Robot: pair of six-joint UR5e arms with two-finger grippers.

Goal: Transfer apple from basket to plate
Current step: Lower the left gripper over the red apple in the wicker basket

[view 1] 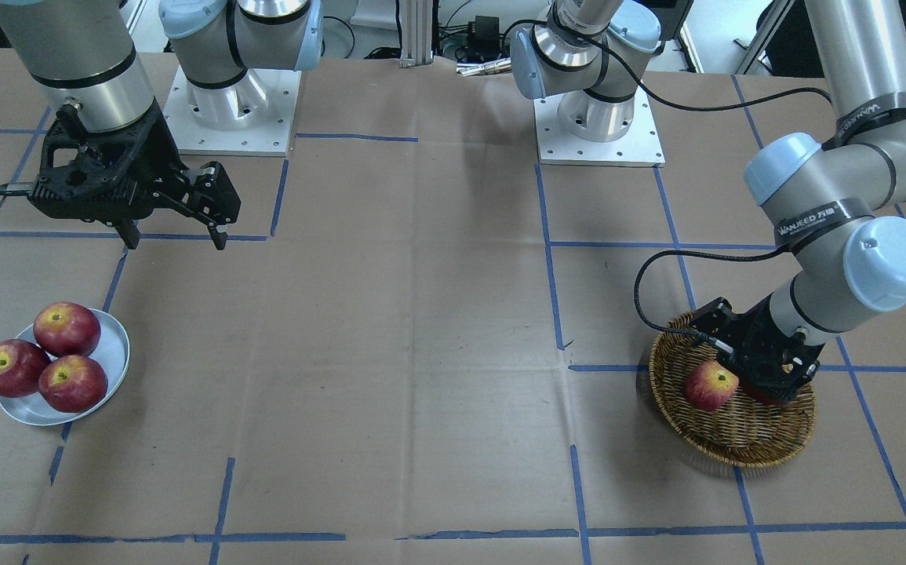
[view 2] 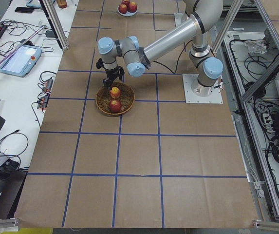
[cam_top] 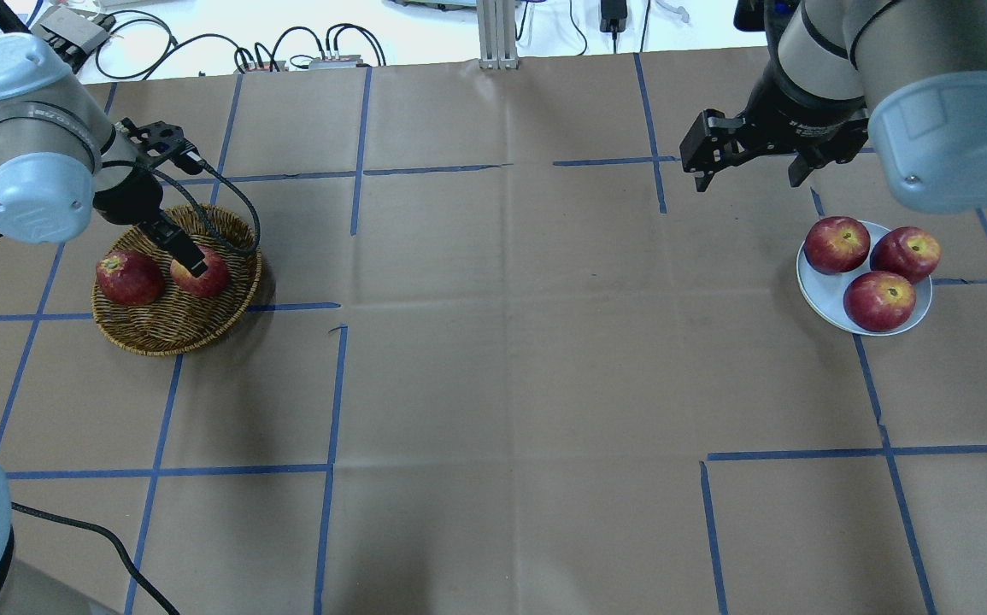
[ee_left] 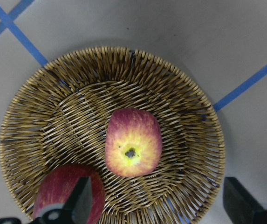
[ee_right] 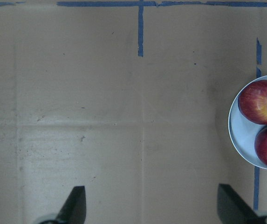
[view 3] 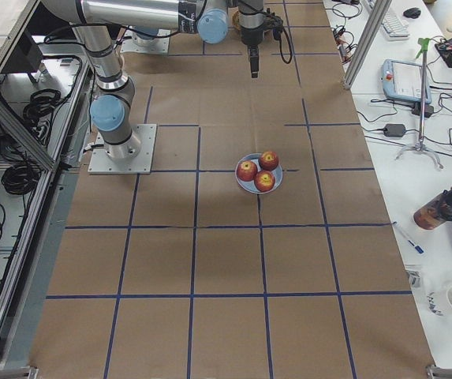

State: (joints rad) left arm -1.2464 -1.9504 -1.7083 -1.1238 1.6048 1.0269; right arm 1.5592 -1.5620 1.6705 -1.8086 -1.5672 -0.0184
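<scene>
The left claw (ee_left: 155,196), spread and holding nothing, hangs over the basket (ee_left: 54,116) at left, where the apple (ee_left: 133,142) lies ungripped beside a darker apple (ee_left: 61,189); the plate (cam_top: 817,289) at right carries three apples (cam_top: 878,301), the right claw (cam_top: 749,175) spread nearby: transfer judged not begun.

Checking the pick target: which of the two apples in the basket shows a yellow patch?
The streaky pinkish-red apple at the middle of the basket; the other apple, near the rim, is uniformly dark red.
</scene>
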